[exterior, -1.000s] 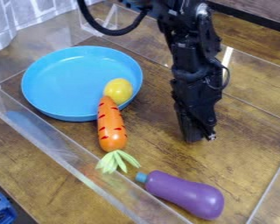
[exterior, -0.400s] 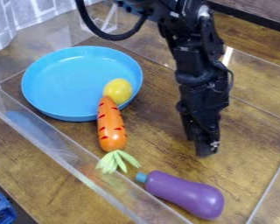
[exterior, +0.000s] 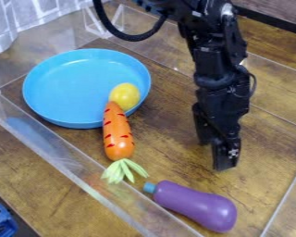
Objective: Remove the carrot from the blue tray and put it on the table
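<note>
Three toy foods sit on the table [exterior: 277,83], which is dark brown wood with wavy grain lines and a shiny top. See-through plastic walls [exterior: 45,153] stand along its edges.

One is the carrot [exterior: 116,130]. It is orange, long and pointy at one end, with short red dashes across it. Its leafy top is pale green and spreads out like a small fan, pointing toward the near wall. The carrot leans on the rim of the blue tray [exterior: 67,81] — its narrow end reaches in over the rim, by the lemon.

That tray is big, round and shallow, made of smooth sky-blue plastic with a raised edge. Nothing lies in the middle of it. The lemon [exterior: 125,94] is small, yellow and roundish, resting at the tray's rim, touching or almost touching the carrot's tip.

Nearer the front lies the eggplant [exterior: 194,205] — purple, plump and glossy, with a little teal stem end.

To the right stands the black robot arm, hard and boxy, with dark cables looping at the top. Its gripper [exterior: 225,155] points down at bare wood, well apart from the carrot. It holds nothing. I cannot tell from here how wide its fingers are.
</note>
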Action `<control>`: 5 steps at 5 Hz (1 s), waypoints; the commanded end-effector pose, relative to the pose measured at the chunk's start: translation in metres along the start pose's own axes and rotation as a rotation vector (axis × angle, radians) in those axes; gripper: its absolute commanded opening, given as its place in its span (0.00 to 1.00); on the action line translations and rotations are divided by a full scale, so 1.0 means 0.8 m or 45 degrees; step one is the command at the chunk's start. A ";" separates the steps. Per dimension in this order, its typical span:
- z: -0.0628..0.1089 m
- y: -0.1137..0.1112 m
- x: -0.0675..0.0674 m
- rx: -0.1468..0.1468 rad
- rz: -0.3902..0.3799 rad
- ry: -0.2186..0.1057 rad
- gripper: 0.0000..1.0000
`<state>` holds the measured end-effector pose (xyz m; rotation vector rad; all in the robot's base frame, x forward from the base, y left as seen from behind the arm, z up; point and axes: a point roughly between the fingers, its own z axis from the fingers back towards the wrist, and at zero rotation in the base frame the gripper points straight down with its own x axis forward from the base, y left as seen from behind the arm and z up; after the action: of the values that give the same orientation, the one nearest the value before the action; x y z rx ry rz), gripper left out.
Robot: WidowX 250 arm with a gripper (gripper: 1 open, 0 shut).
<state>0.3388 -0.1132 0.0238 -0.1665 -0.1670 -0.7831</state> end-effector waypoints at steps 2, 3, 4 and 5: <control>0.014 0.016 -0.001 -0.009 -0.046 0.015 1.00; 0.009 0.015 -0.012 -0.003 -0.004 0.020 1.00; 0.021 0.028 -0.024 -0.007 0.010 0.002 1.00; 0.021 0.025 -0.017 -0.015 0.009 -0.018 1.00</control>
<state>0.3359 -0.0883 0.0233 -0.1915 -0.1341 -0.7813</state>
